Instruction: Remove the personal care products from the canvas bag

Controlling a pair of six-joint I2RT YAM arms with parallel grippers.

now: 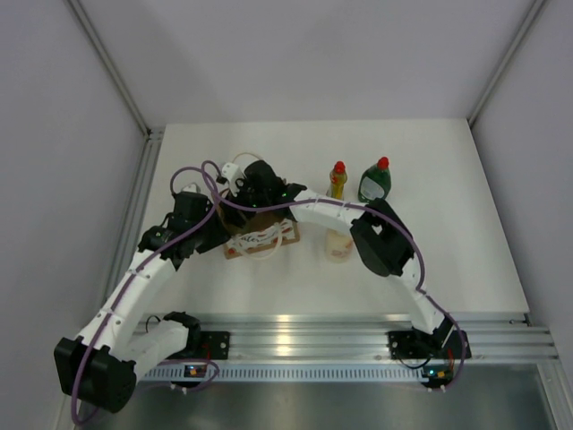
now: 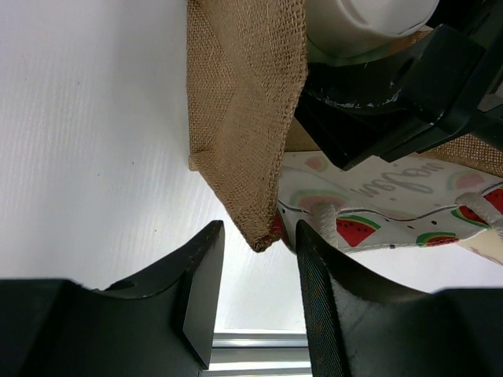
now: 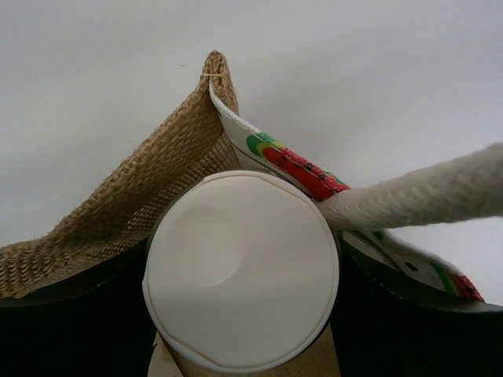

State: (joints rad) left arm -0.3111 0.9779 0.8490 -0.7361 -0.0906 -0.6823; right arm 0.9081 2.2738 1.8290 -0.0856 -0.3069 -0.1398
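The canvas bag (image 1: 260, 237) lies on the table left of centre, its watermelon print (image 2: 369, 228) facing front. My right gripper (image 1: 257, 190) reaches into its mouth and is shut on the white-capped cylinder; the white cap (image 3: 240, 271) fills the right wrist view between the black fingers and also shows in the left wrist view (image 2: 369, 27). My left gripper (image 2: 255, 302) is open, with the bag's tan corner (image 2: 251, 212) just at its fingertips. The yellow bottle (image 1: 337, 180), green bottle (image 1: 375, 182) and cream pump bottle (image 1: 337, 245) stand outside the bag.
The bag's cream rope handle (image 3: 424, 192) crosses beside the cap. The right arm's elbow (image 1: 380, 242) hangs close to the three standing bottles. An aluminium rail (image 1: 358, 336) runs along the near edge, and walls close in the sides.
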